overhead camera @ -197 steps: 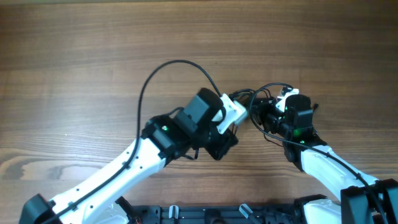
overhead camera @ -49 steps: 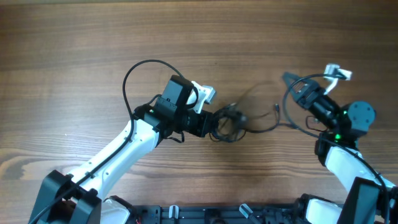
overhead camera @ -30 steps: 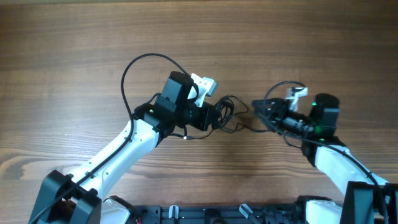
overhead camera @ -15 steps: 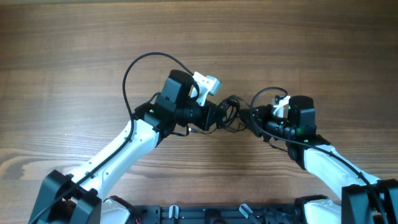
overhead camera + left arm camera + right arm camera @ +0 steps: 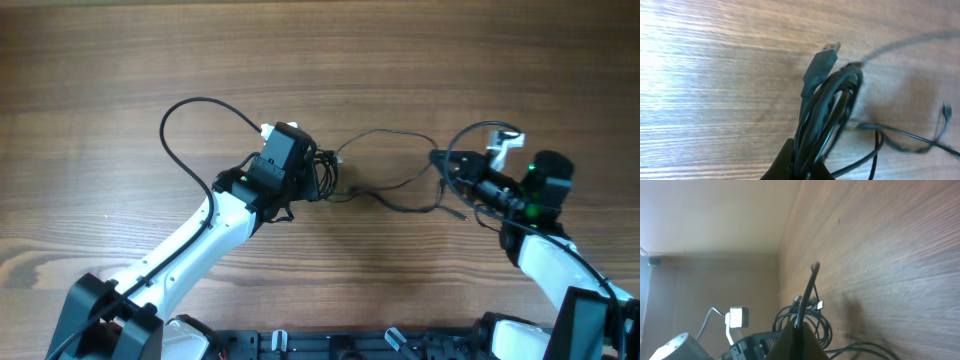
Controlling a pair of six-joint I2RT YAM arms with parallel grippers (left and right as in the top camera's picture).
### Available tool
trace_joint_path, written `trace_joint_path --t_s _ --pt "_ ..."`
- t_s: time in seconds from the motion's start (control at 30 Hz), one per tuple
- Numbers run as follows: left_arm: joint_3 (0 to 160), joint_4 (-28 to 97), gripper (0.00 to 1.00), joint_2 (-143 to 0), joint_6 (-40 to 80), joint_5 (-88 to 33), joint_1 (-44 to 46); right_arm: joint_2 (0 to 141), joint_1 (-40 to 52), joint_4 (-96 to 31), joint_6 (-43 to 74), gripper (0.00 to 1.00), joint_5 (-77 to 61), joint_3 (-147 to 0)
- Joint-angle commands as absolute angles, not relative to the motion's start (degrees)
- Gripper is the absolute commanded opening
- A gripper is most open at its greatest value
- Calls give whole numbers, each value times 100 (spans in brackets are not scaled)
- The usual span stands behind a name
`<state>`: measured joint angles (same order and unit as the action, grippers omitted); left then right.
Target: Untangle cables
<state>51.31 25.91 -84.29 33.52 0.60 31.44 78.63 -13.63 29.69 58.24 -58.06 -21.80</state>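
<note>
The cables run across the middle of the wooden table between my two grippers. My left gripper [image 5: 322, 176] is shut on a coiled bundle of thin black cables [image 5: 832, 100], and one plug [image 5: 827, 50] sticks out beyond the coil. Two loose strands [image 5: 390, 133] lead right from the bundle toward my right gripper [image 5: 443, 160]. That gripper is shut on a single black cable [image 5: 809, 287], whose tip pokes up past the jaws. Beyond it, the right wrist view shows the coiled bundle [image 5: 815, 317]. A small plug [image 5: 455, 213] lies on the wood below the right gripper.
A thick black arm cable [image 5: 185, 115] loops over the table left of the left wrist. The black base rail [image 5: 380, 345] runs along the near edge. The wooden table [image 5: 120, 60] stretches bare to the far side.
The grippers were close together at the middle half a second ago. They have drawn apart, left going left and right going right, pulling strands out between them. The right gripper has shut.
</note>
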Motion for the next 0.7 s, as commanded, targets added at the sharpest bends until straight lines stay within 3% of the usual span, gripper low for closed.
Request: trace_joint_path --t_s 0.0,0.07,0.13,0.17,0.37,0.6,0.67 --pt "5137 2521 4 -8320 3798 558 3124 7813 -1796 2976 5572 10 -6119 -2206" --pt "5137 2023 4 -8320 3424 -336 3124 7819 -1787 2823 5542 57 -6117 -2206" --pt "5137 1184 4 -8320 1848 -2552 3124 7819 -1787 2641 5358 79 -6110 -2204" --pt "5137 947 4 -8320 1500 -3173 3124 7822 -1785 2580 5242 84 -6117 -2206" --pt "5137 62 4 -8320 1068 -4528 3124 7822 -1785 2106 4882 91 -6165 -2204" --pt "5137 -709 4 -8320 1127 -4731 3124 7822 -1568 2008 4628 91 -6311 -2204" --pt "5137 -1234 4 -8320 1769 -4703 3122 7822 -1374 2018 4615 92 -6311 -2204"
